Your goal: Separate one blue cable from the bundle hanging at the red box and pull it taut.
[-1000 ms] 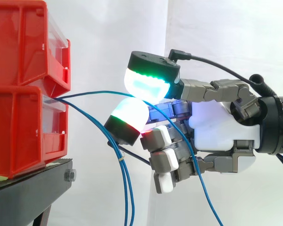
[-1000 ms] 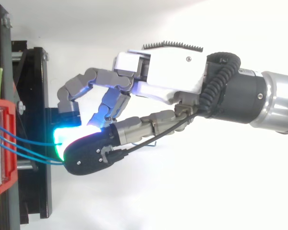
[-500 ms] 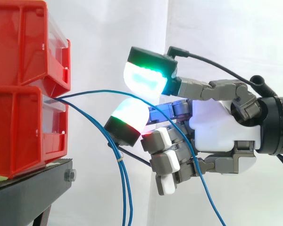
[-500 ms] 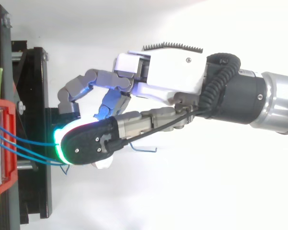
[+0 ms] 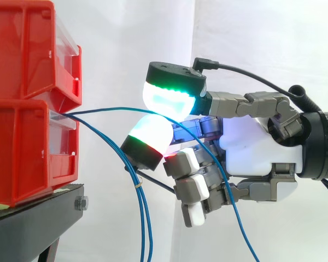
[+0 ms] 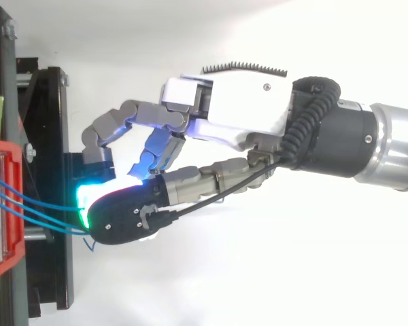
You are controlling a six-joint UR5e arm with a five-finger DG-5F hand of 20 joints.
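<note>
We see the hand's (image 5: pixel 257 147) fingers (image 5: pixel 170 98), briefly parted, pinch one blue cable (image 5: pixel 104 109) again near the red box (image 5: pixel 27 147); pulling taut remains.

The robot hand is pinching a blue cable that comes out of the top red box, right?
Not quite. The blue cable comes out of the lower red box, not the top red box. The side view shows this. The rest is right: the hand pinches that cable between two glowing fingertips.
</note>
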